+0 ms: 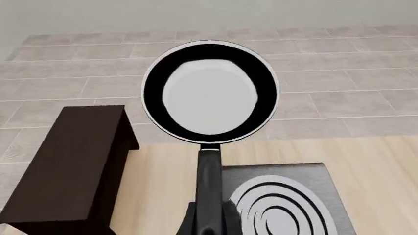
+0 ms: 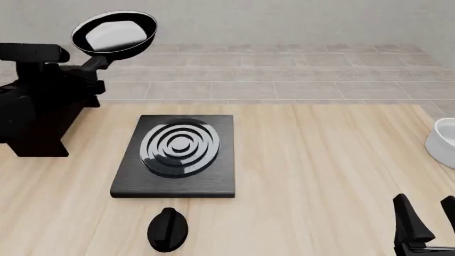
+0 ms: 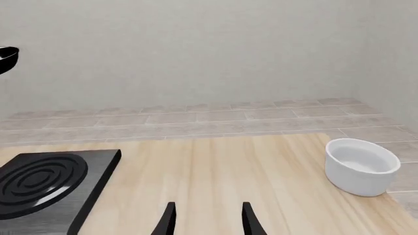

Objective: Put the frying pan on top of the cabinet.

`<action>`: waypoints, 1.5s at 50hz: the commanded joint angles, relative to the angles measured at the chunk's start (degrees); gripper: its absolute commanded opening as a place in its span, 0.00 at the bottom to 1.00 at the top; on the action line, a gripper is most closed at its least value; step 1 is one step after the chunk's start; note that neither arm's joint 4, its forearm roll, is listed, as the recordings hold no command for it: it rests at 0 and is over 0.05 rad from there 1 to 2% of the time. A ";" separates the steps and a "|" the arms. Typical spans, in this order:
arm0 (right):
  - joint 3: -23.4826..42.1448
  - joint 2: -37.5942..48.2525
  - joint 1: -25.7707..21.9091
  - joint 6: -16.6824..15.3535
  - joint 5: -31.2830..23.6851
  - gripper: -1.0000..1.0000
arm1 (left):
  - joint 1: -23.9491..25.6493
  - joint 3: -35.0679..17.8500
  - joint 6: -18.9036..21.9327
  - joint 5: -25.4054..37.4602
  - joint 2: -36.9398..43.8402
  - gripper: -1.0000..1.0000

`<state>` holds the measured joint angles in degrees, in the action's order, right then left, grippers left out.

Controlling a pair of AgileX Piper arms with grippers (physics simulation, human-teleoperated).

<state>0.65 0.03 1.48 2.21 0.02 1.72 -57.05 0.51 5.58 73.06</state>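
The left gripper [image 1: 207, 223] is clamping the frying pan [image 2: 114, 33] by its handle, holding it aloft above the cabinet [image 2: 32, 114]; being rigid and glossy, it is likely prone to pivoting; the right gripper [image 3: 205, 220] is idling agape.

A pale, plain wall [image 3: 196, 49] stands at the back. Grey-beige floor tiles [image 2: 299, 74] run in long rows below it. The light wooden table [image 2: 320, 176] stretches in front.
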 commanded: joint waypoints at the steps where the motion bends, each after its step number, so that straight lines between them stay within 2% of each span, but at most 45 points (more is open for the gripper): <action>1: 0.39 0.00 -0.13 -0.30 -0.48 1.00 | -4.90 0.02 -0.07 0.80 -3.02 0.00; 22: 1.35 0.21 -0.21 -0.46 -1.36 1.00 | -12.13 -0.62 -1.26 4.76 -6.87 0.00; 55: -0.48 0.04 -0.37 -0.66 0.08 1.00 | -21.39 1.38 -3.65 2.43 -4.58 0.00; 75: -0.54 0.05 -0.39 -0.83 0.17 1.00 | -23.53 4.10 -3.14 -0.64 -2.33 0.00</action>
<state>0.19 0.09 1.09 1.43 0.13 -20.80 -52.64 -3.41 6.65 70.68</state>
